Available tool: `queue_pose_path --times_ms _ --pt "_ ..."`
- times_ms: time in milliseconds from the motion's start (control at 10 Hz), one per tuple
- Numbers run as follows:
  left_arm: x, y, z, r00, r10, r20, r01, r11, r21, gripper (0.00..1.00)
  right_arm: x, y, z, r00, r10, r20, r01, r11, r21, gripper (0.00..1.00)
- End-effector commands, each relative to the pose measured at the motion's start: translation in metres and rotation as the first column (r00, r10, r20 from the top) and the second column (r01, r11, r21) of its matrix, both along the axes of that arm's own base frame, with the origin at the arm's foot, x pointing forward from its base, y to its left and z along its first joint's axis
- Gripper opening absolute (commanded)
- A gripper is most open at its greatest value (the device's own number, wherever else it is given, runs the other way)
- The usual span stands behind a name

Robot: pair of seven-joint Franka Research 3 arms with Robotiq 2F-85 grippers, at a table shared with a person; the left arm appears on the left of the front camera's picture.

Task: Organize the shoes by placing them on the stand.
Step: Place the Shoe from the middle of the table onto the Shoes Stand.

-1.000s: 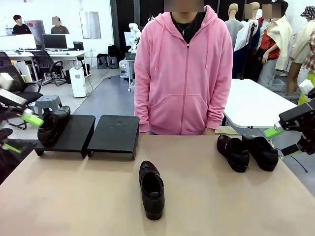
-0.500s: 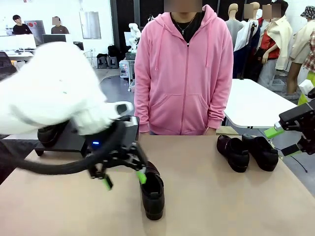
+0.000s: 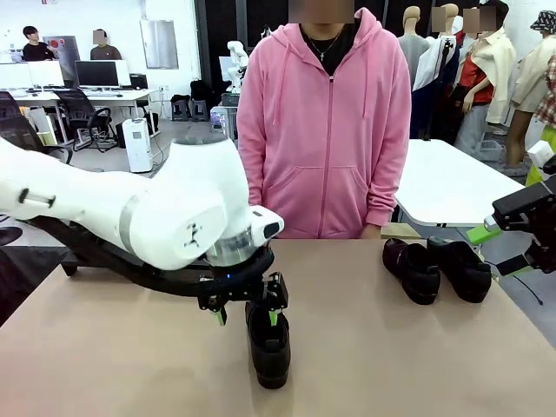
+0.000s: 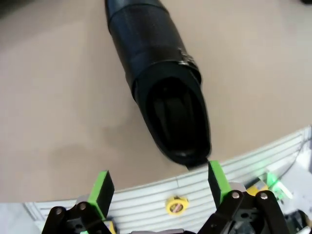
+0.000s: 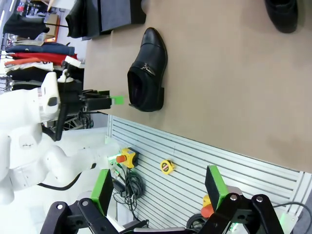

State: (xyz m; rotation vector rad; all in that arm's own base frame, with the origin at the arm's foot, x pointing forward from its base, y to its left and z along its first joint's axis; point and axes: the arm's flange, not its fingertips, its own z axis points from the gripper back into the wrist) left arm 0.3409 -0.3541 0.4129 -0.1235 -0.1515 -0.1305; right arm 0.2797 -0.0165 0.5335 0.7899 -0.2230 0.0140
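Stand (image 5: 117,14) far left, mostly hidden behind left arm (image 3: 130,217). Left claw (image 3: 247,315) spread wide, at heel end of lone shoe (image 3: 271,347), desk (image 3: 391,347) centre. Two shoes (image 3: 413,271) side by side at right. Right claw (image 3: 499,250) spread apart, just beyond them.

The shoe (image 3: 271,352) looked like smooth black leather with a soft sheen. The table (image 3: 408,347) was matt tan. The left arm's shell (image 3: 187,204) was shiny white plastic, and the hoodie (image 3: 326,130) was soft pink cloth.
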Motion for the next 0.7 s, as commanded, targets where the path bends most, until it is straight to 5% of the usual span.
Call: queue_pose_path --times_ms 0,600 --pt "0.012 -0.007 -0.022 0.999 0.039 0.004 -0.039 0.999 0.004 1.00 0.001 -0.001 0.001 1.000 0.015 0.018 -0.015 1.000 0.022 1.00" --pt "0.028 0.000 -0.055 0.997 0.080 0.002 -0.080 0.996 0.041 1.00 0.001 -0.001 0.001 1.000 0.015 0.018 -0.015 1.000 0.022 1.00"
